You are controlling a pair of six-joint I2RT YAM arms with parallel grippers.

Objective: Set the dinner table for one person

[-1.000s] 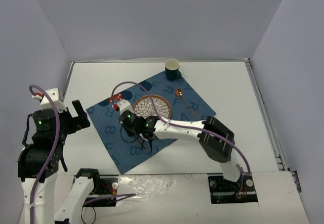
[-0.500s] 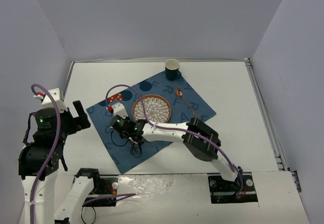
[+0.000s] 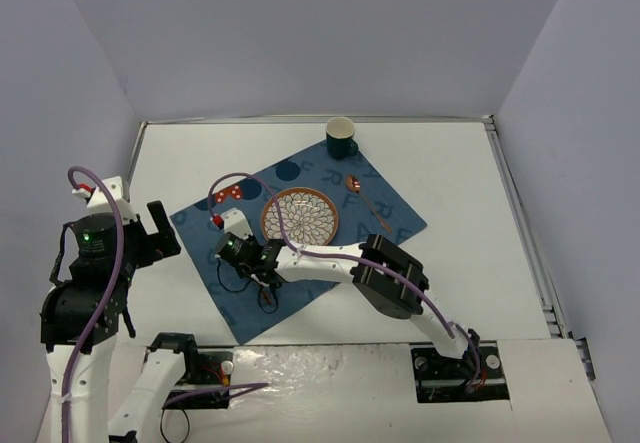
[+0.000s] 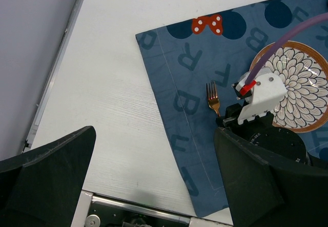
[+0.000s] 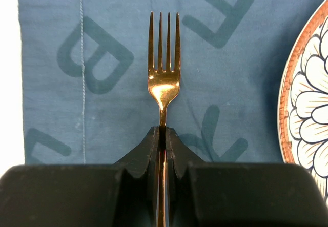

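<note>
My right gripper [image 5: 162, 129] is shut on the handle of a gold fork [image 5: 164, 78], its tines pointing away from me. The fork sits low over the dark blue letter-printed placemat [image 5: 51, 94], left of the patterned plate [image 5: 307, 94]; I cannot tell if it touches the mat. In the top view the right gripper [image 3: 240, 249] reaches across the mat, left of the plate [image 3: 300, 215]. The left wrist view shows the fork [image 4: 212, 97] too. My left gripper [image 3: 160, 229] is open and empty, raised over the white dinner table [image 3: 450, 183] at its left side.
A teal cup [image 3: 341, 139] stands at the mat's far corner. A gold spoon [image 3: 365, 201] lies on the mat right of the plate. A red dotted bow print [image 4: 207, 24] marks the mat's far left. The table's metal rim [image 4: 133, 209] runs along the far edge.
My right gripper has lowered the fork toward the placemat. The left arm has barely moved.
</note>
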